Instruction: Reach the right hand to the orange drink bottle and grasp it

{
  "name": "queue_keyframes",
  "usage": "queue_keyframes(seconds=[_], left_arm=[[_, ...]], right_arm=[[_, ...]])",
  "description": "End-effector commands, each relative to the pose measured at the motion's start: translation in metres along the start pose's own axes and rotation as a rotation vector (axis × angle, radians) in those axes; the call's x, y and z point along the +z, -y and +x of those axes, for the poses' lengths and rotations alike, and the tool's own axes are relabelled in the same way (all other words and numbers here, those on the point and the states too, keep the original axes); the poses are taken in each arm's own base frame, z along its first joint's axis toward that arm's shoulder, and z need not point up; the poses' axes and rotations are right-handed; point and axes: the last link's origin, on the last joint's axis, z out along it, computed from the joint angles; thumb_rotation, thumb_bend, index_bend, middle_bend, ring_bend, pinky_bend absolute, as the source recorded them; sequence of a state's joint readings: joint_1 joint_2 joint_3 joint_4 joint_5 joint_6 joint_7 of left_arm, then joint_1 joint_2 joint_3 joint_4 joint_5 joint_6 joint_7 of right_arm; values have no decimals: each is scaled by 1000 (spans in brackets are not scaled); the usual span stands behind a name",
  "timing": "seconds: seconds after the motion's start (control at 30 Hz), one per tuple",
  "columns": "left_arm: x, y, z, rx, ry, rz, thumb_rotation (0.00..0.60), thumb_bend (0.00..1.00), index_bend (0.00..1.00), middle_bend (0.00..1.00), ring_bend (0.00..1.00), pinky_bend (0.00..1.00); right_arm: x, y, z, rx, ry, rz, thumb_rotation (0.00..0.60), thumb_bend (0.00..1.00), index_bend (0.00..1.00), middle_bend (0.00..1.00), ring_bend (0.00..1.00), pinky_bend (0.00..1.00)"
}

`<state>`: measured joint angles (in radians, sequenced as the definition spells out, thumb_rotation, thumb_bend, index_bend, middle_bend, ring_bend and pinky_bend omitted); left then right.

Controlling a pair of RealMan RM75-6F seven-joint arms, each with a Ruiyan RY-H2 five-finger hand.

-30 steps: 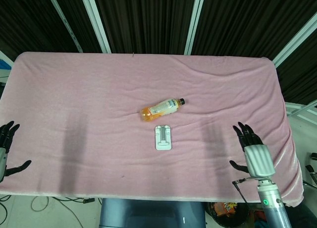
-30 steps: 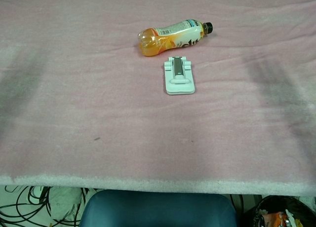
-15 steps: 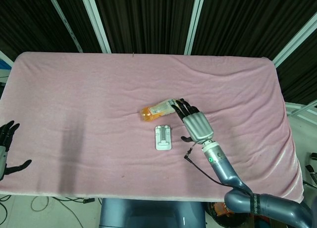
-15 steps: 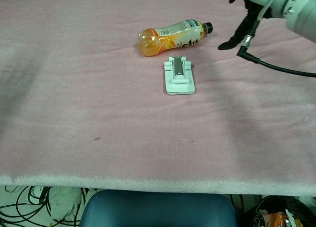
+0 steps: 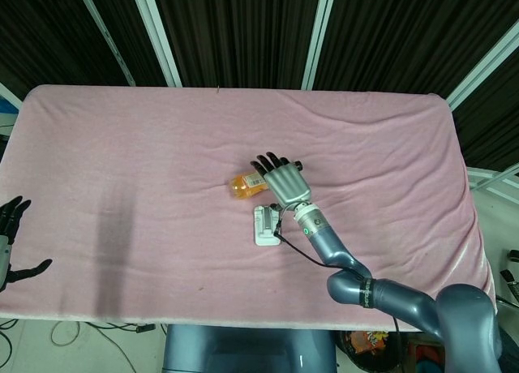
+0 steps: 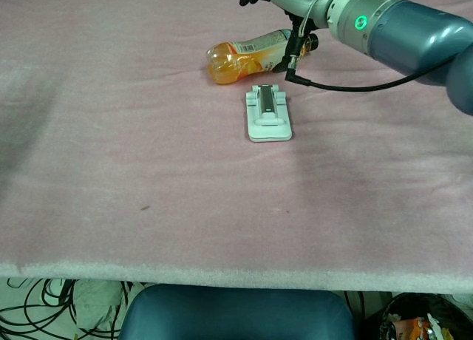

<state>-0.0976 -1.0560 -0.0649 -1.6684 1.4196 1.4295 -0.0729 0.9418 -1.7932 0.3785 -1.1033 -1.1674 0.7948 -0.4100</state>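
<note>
We are reaching our right hand (image 5: 280, 178) out over the middle of the desk (image 5: 122, 146), the arm stretching in from the near right. The hand is hovering above the cap end of the orange drink bottle (image 5: 246, 184), back of the hand up, fingers spread and pointing far; it is grasping nothing, and from the chest view it is sitting above the bottle rather than around it. A black cable (image 6: 347, 85) is hanging from the wrist.

Our left hand (image 5: 10, 239) is waiting at the near left edge of the desk, fingers apart, released and holding nothing.

We are counting one bottle, lying on its side on the pink cloth near the centre, orange base to the left, black cap to the right. One white phone stand (image 6: 269, 113) is lying flat just near of the bottle, close beside it.
</note>
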Motion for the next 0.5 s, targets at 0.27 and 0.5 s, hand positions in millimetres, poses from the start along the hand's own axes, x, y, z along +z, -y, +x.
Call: queue_keyframes(seconds=[0.27,0.5], left_arm=[[3,1,-1,-15,9,17,600,0,0,0,0,0],[4,1,-1,-17,13,21,600,0,0,0,0,0]], right_arm=[[47,14,-22,-72,73,26,600,195,181,160,121,264],[50,5,-41,-102,125,0,600,218,278,244,156,267]])
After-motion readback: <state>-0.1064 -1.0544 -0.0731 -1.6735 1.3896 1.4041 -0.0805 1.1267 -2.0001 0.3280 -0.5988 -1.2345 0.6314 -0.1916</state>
